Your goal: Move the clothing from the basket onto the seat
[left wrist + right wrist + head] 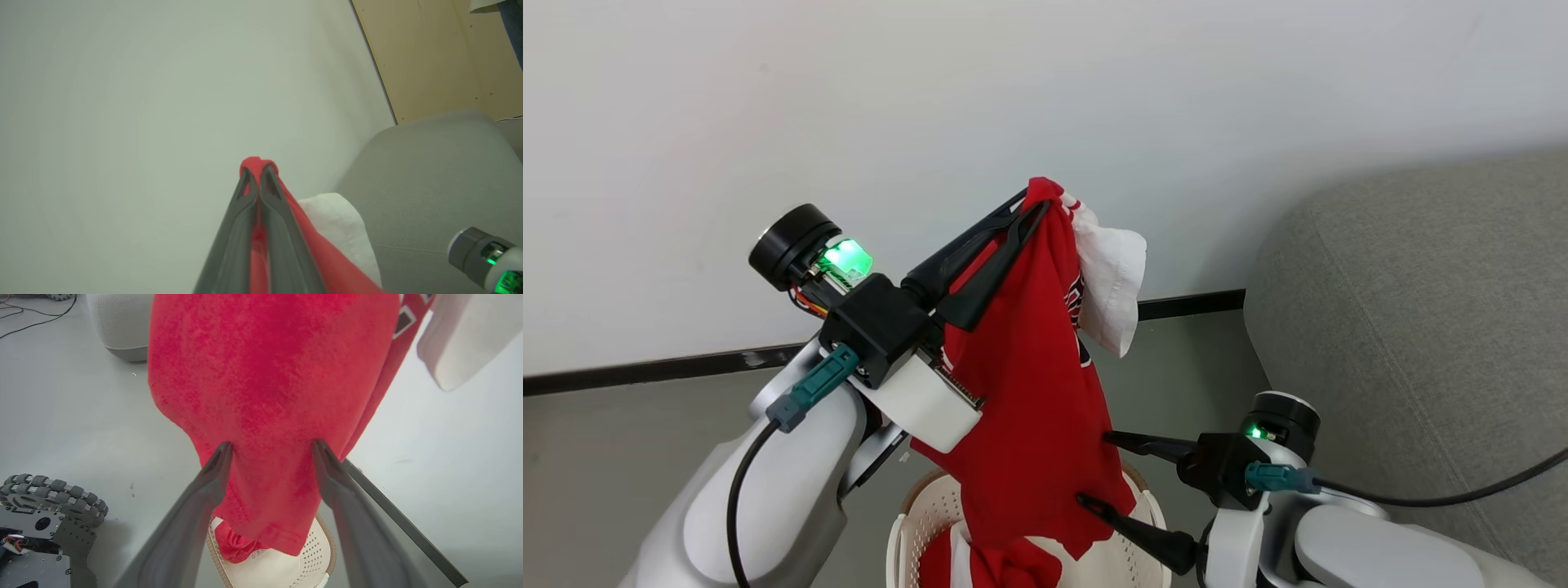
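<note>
Left fingers [235,245] together, clamped on the top of the red clothing [1029,392]. It hangs with long axis vertical, hem just above basket [915,523]. Right fingers [192,506] apart, tips at the lower cloth, gripping nothing. Seat [1421,310] lies to robot's right, nearer the right arm.

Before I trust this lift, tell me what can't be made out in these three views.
Basket: head view, bottom edge cuts it off and the shirt covers its inside; clothes left uncountable.
Letters: head view, folds hide most; unreadable.
Sofa: head view, right edge cuts it off.
Right tool: right wrist view, shirt between its fingers or behind them, unclear.
</note>
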Tool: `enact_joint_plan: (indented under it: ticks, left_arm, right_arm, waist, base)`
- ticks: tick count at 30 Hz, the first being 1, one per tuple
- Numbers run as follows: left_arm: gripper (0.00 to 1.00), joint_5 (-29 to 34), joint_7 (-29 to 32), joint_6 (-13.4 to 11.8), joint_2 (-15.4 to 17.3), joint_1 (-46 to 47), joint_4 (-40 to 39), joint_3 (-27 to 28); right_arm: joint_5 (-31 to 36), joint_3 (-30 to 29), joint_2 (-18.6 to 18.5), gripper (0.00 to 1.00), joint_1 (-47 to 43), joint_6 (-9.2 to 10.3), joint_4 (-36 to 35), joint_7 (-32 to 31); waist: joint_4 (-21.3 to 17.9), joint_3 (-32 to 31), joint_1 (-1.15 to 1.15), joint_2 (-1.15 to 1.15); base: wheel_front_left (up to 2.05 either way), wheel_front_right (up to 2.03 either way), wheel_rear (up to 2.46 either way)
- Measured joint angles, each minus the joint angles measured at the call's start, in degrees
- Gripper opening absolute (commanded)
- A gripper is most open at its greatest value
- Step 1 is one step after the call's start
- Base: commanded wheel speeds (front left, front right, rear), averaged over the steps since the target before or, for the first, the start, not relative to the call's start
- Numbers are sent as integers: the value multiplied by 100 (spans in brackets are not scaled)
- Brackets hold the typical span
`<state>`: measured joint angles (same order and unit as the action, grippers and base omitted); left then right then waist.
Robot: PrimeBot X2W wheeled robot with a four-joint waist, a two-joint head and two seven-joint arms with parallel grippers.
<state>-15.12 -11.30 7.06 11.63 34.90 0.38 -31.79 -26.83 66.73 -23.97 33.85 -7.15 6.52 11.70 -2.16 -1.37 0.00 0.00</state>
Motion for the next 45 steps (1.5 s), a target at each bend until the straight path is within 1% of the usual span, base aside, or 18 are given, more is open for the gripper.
enact_joint_plan:
  ticks: [9,15,16,17,18,19,21,22,23,24,28,33,37,43,44,45]
  left_arm:
    - [0,-104,66,21,-25,34,-42,-110]
    - [0,-202,76,21,-76,105,-71,-188]
    - [0,-227,112,21,-82,107,-77,-202]
    - [0,-248,123,21,-85,111,-79,-216]
    - [0,-253,123,21,-87,113,-82,-225]
    - [0,-253,123,21,-87,114,-83,-234]
    - [0,-271,132,21,-89,115,-83,-242]
    - [0,-293,154,21,-89,115,-83,-244]
    - [0,-299,172,21,-87,115,-78,-245]
    - [0,-300,174,21,-85,115,-68,-246]
    - [0,-302,208,22,-33,115,49,-204]
    - [0,-364,266,21,103,102,311,-86]
    - [0,-437,267,14,148,44,512,11]
    - [0,-673,318,13,190,-219,793,87]
    - [13,-706,318,14,189,-264,821,94]
    - [36,-735,319,14,186,-299,846,98]
  right_arm:
    - [-48,32,335,100,297,0,564,149]
    - [-29,64,649,100,433,0,976,201]
    - [-29,68,719,98,474,0,1038,203]
    - [-25,73,783,94,516,0,1092,211]
    - [-11,65,843,60,552,0,1134,226]
    - [4,53,905,47,582,0,1184,252]
    - [51,55,998,30,650,0,1272,252]
    - [73,55,1026,18,667,0,1301,252]
    - [76,76,1048,4,671,0,1321,252]
    - [96,110,1066,0,671,0,1344,252]
    - [114,252,1074,0,678,0,1372,253]
    - [112,203,1000,0,679,0,1226,253]
    - [100,-81,825,0,648,-1,1050,256]
    - [86,-647,452,0,609,0,860,260]
    - [86,-738,392,0,598,0,839,260]
    - [85,-839,337,0,570,0,816,260]
  waist:
    - [18,27,0,0]
    - [30,45,0,0]
    - [34,49,0,0]
    - [40,52,0,0]
    - [46,56,0,0]
    - [52,60,0,0]
    - [66,67,0,0]
    - [73,72,0,0]
    - [79,76,0,0]
    - [85,81,0,0]
    - [76,96,0,0]
    - [19,108,0,0]
    - [-58,115,0,0]
    - [-204,123,0,0]
    - [-229,124,0,0]
    - [-254,125,0,0]
  base:
    - [0,0,0]
    - [0,0,0]
    - [0,0,0]
    - [0,0,0]
    - [0,0,0]
    - [0,0,0]
    - [0,0,0]
    - [0,0,0]
    - [0,0,0]
    - [0,0,0]
    - [0,0,0]
    - [0,0,0]
    - [0,0,0]
    - [0,0,0]
    - [0,0,0]
    - [0,0,0]
